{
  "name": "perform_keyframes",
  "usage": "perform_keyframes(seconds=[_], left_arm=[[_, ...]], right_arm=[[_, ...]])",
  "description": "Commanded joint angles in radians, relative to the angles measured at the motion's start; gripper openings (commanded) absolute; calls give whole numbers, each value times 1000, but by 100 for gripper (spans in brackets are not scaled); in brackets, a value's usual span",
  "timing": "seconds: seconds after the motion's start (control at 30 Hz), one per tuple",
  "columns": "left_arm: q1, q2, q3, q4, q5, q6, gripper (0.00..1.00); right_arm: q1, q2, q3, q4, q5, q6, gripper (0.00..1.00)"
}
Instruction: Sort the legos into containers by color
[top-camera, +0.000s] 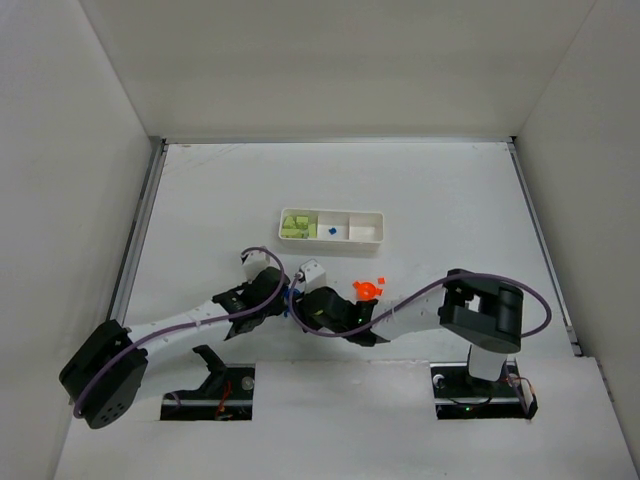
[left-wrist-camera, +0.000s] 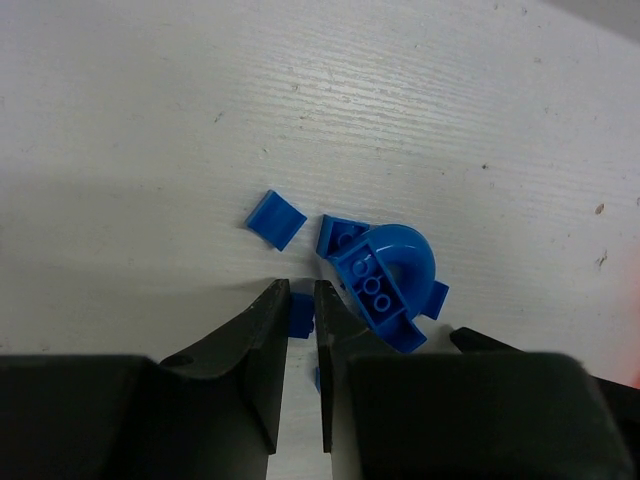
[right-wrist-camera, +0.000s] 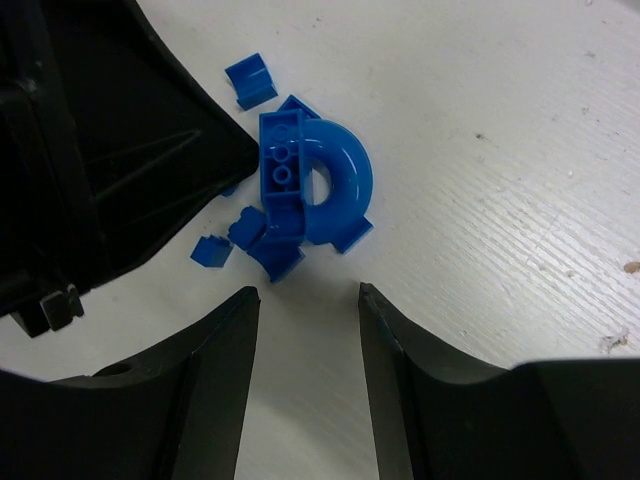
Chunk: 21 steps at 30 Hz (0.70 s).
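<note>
- The left hand (left-wrist-camera: 300, 290) reached in from seven o'clock in the top view. It was clenched, and its two dark fingertips pinched a small blue plastic bit (left-wrist-camera: 302, 312) low over the white worktop (top-camera: 450, 200).
- The right hand (right-wrist-camera: 305, 297) came in from four o'clock and faced the left hand closely. It was released, with its jaws spread wide and nothing between them.
- Just past the right hand's fingertips, at twelve o'clock in its wrist view, lay a cluster of loose blue legos. The largest was a blue plastic arch brick (right-wrist-camera: 350, 170) with studs showing, and several tiny blue chips (right-wrist-camera: 272, 245) touched it on its near side.
- A flat blue square tile (left-wrist-camera: 276, 219) lay just beside the arch brick, at ten o'clock from it in the left wrist view. The two did not touch.
- A few orange plastic pieces (top-camera: 368, 289) sat on the worktop at two o'clock from the right hand.
- Farther off, at twelve o'clock from both hands, stood the long white plastic tray (top-camera: 365, 230) of three compartments.
- Its left compartment held light green plastic bricks (top-camera: 296, 225), and its middle one held a single tiny blue brick (top-camera: 331, 231).
</note>
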Motion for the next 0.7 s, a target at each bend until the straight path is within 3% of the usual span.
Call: perform_keyframes(seconds=[0.0,0.37,0.47,0.67], left_arm=[[-11,7,-20,-47,-27,5,12],[-14,-22,-19,-64,-53,-6,9],[4,-79,-20,-75,-55,-14,8],[68,-240,-17,-88,-35,-18,7]], right_arm=[[-2,21,42,48,-15,-4,51],[-16,97,96,48,-32,-36,46],[-18,107,98,41,-38,-36,40],[-16,92,70,49,-30,-35,41]])
